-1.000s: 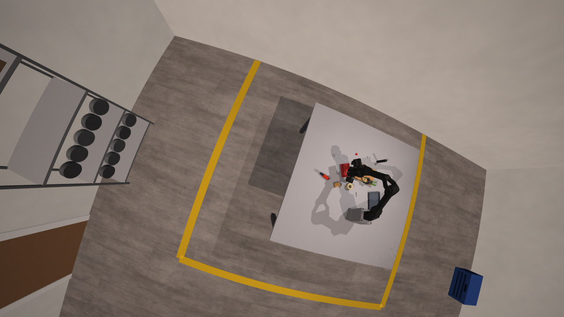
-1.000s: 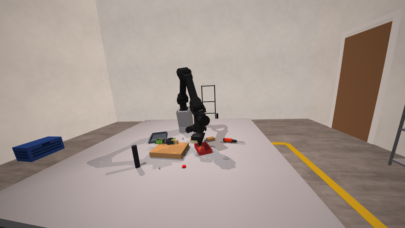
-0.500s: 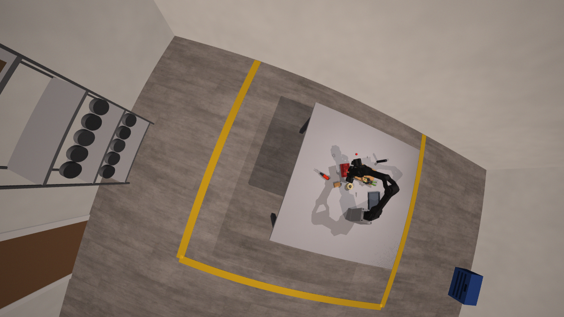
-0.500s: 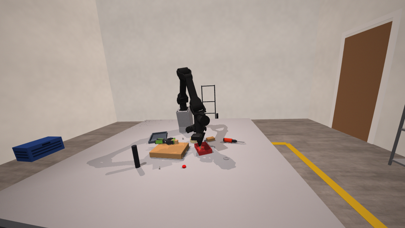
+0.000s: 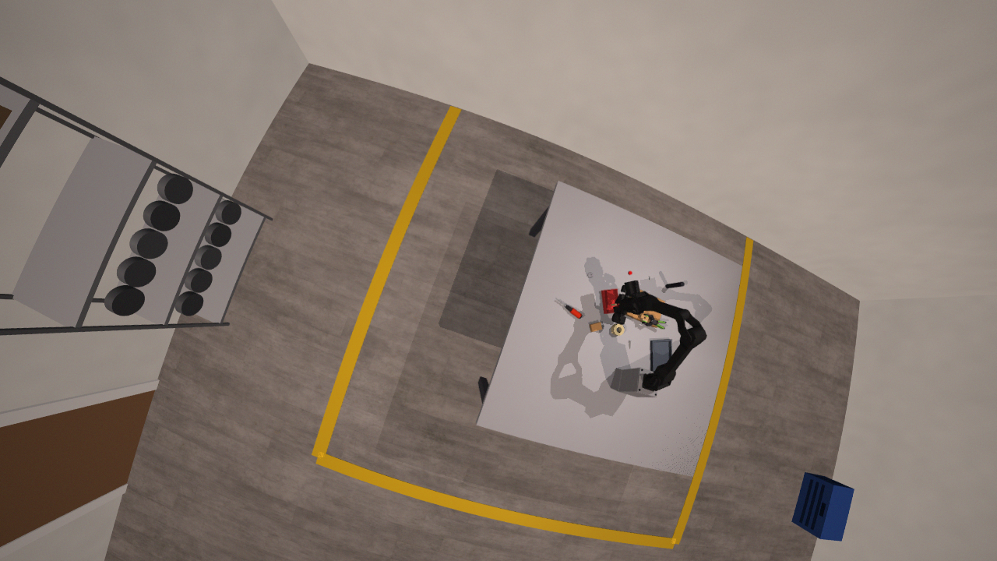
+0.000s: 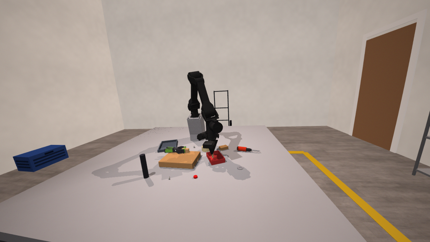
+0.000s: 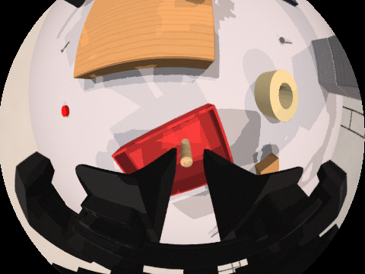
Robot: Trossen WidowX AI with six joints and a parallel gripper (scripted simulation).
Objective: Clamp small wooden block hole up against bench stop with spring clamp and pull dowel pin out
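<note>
In the side view the clamp (image 6: pixel 175 149) and block (image 6: pixel 186 149) sit at the board's back edge (image 6: pixel 180 159). The dowel pin (image 7: pixel 185 152) lies in the red tray (image 7: pixel 172 146), beside the board. My gripper (image 7: pixel 190 153) hangs over the tray (image 6: pixel 215 157) with its fingers open on either side of the pin and a gap on each side. I cannot make out the bench stop.
A cream tape roll (image 7: pixel 278 94) and a small loose wood block (image 7: pixel 267 164) lie behind the tray. A grey tray (image 6: pixel 167 145), an upright black cylinder (image 6: pixel 144 166), a red button (image 6: pixel 195 176) and an orange screwdriver (image 6: pixel 246 148) stand around the board.
</note>
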